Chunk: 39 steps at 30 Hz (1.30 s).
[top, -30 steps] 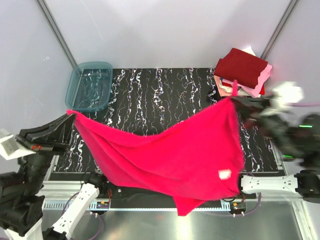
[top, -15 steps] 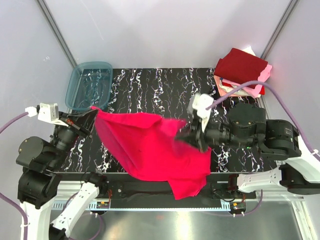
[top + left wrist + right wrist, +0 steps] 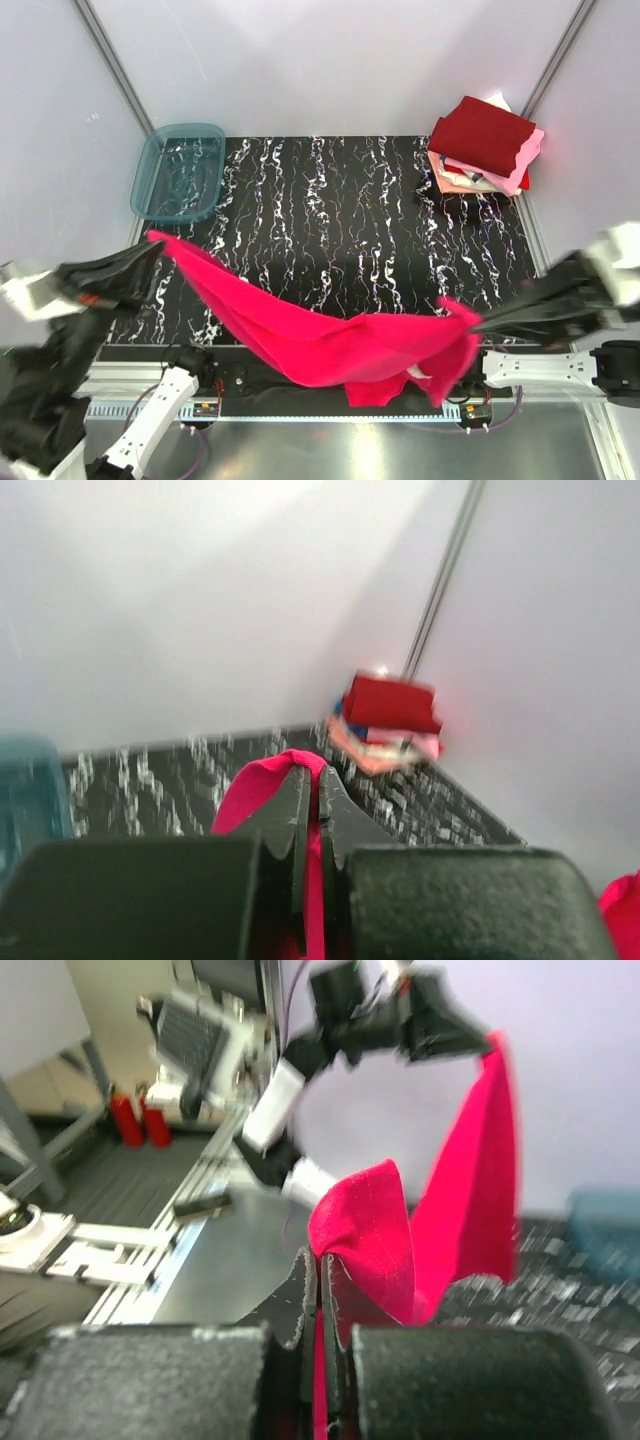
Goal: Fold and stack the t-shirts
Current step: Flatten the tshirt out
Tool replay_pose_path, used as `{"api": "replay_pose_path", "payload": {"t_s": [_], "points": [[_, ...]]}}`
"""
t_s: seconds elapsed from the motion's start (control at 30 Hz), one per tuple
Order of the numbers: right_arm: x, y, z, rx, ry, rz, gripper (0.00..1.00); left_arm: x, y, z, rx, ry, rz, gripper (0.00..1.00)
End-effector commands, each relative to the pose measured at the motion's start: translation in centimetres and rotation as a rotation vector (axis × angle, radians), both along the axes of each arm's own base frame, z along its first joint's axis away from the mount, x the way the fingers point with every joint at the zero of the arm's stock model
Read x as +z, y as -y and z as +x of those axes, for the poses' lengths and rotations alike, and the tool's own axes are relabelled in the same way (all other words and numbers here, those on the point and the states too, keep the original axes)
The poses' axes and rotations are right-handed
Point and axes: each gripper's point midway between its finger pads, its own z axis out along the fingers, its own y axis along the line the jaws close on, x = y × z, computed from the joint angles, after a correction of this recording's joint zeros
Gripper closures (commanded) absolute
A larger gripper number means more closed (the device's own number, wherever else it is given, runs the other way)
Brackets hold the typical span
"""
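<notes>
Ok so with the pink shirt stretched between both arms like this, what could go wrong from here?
1. The bright pinkish-red t-shirt sags over the near edge of the table, so it could snag on the rail below.
2. The left gripper and right gripper each pinch only a small fold of cloth; a hard tug might pull it free.
3. The cloth hangs bunched, not flat, so it may land creased.

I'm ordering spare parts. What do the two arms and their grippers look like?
The left arm and right arm have black joints and white lower links, with a white box at each wrist. The left gripper and right gripper have slim, tapering black fingers on rough-textured black blocks. Thin purple cables trail by the left base.
</notes>
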Motion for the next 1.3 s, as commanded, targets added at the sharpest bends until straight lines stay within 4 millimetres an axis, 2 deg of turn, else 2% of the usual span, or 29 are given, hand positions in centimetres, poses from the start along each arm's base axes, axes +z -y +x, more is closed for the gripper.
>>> {"api": "replay_pose_path", "payload": {"t_s": [0.0, 0.07, 0.17, 0.2, 0.27, 0.3, 0.37, 0.4, 0.43, 0.47, 0.5, 0.53, 0.57, 0.6, 0.63, 0.67, 0.7, 0.73, 0.77, 0.83, 0.87, 0.9, 1.0, 1.07, 1.13, 1.17, 1.2, 1.23, 1.27], "points": [[6.3, 4.5, -0.1, -0.055, 0.112, 0.264, 1.0, 7.1, -0.8, -4.6, -0.028, 0.263, -0.021, 1.0], [7.0, 5.1, 1.2, -0.14, 0.139, 0.273, 1.0, 8.8, -0.8, -5.5, -0.036, 0.315, -0.017, 1.0], [6.6, 3.0, 6.5, -0.398, 0.208, 0.189, 1.0, 9.8, -0.7, -3.1, -0.001, 0.293, 0.003, 1.0], [6.6, 3.2, 10.1, -0.592, 0.26, 0.155, 1.0, 9.6, -0.1, -0.5, 0.012, 0.244, 0.026, 1.0], [5.4, 2.0, 14.1, -0.79, 0.342, 0.062, 1.0, 9.7, -0.3, 2.5, 0.078, 0.198, 0.039, 1.0], [6.2, 2.2, 17.0, -0.972, 0.443, 0.039, 1.0, 9.1, 0.3, 5.6, 0.098, 0.145, 0.064, 1.0], [4.8, -0.2, 18.9, -1.052, 0.566, -0.025, 1.0, 8.0, -0.5, 9.7, 0.209, 0.071, 0.073, 1.0], [7.0, 0.2, 19.6, -1.129, 0.655, 0.047, 1.0, 6.3, -0.3, 13.7, 0.26, -0.014, 0.109, 1.0], [6.4, -0.7, 20.3, -1.136, 0.69, 0.033, 1.0, 6.0, -1.4, 15.7, 0.353, -0.054, 0.108, 1.0], [5.9, -1.9, 21.5, -1.142, 0.695, 0.015, 1.0, 4.4, -1.9, 17.7, 0.404, -0.133, 0.127, 1.0], [5.5, -3.1, 22.8, -1.104, 0.71, 0.015, 1.0, 1.4, -1.5, 21.9, 0.437, -0.253, 0.173, 1.0], [5.1, -0.5, 27.0, -1.206, 0.685, -0.045, 1.0, 1.6, -1.8, 23.2, 0.449, -0.287, 0.164, 1.0], [3.6, -0.2, 29.9, -1.208, 0.639, -0.093, 1.0, -0.8, -2.0, 25.0, 0.454, -0.394, 0.156, 1.0], [-1.0, -2.6, 34.9, -1.152, 0.508, -0.186, 1.0, -4.5, -3.2, 28.8, 0.486, -0.51, 0.172, 0.94], [-2.4, 0.7, 40.1, -1.287, 0.421, -0.244, 1.0, -6.1, -3.1, 30.5, 0.451, -0.566, 0.168, 0.82], [-9.0, 1.1, 46.9, -1.398, 0.256, -0.376, 1.0, -11.1, -4.0, 33.7, 0.463, -0.716, 0.164, 0.59], [-13.2, 1.8, 49.7, -1.421, 0.159, -0.478, 0.47, -13.4, -4.1, 34.9, 0.447, -0.782, 0.16, 0.28], [-12.9, 3.5, 52.2, -1.478, 0.094, -0.484, 0.01, -15.6, -3.6, 35.2, 0.401, -0.87, 0.144, 0.14], [-19.1, 3.3, 55.6, -1.497, -0.073, -0.582, 0.0, -18.0, -3.8, 36.0, 0.41, -0.936, 0.151, 0.03], [-19.6, 4.4, 57.0, -1.534, -0.175, -0.592, 0.0, -20.7, -3.8, 35.1, 0.413, -0.997, 0.152, 0.01], [-21.7, 4.9, 58.2, -1.568, -0.277, -0.598, 0.0, -18.7, -3.7, 34.7, 0.415, -0.913, 0.112, 0.01], [-21.5, 4.6, 57.8, -1.547, -0.31, -0.592, 0.0, -20.8, -3.5, 33.7, 0.405, -0.942, 0.109, 0.01], [-21.6, 3.9, 57.0, -1.516, -0.347, -0.545, 0.0, -19.4, -3.0, 31.9, 0.376, -0.891, 0.077, 0.01], [-20.3, 4.6, 55.4, -1.541, -0.365, -0.511, 0.0, -18.5, -2.8, 30.4, 0.365, -0.871, 0.077, 0.01], [-22.5, 5.1, 53.7, -1.545, -0.42, -0.56, 0.0, -19.5, -2.6, 29.2, 0.362, -0.888, 0.089, 0.01], [-21.6, 5.4, 52.3, -1.553, -0.45, -0.527, 0.01, -19.0, -2.7, 28.2, 0.359, -0.867, 0.091, 0.01], [-24.4, 5.5, 51.0, -1.537, -0.506, -0.579, 0.0, -20.7, -2.8, 27.4, 0.363, -0.902, 0.102, 0.01], [-25.2, 5.5, 50.0, -1.53, -0.536, -0.583, 0.01, -21.3, -2.9, 26.8, 0.369, -0.908, 0.104, 0.01], [-24.3, 5.3, 48.5, -1.52, -0.572, -0.525, 0.0, -21.2, -2.9, 26.0, 0.366, -0.896, 0.101, 0.01]]}}
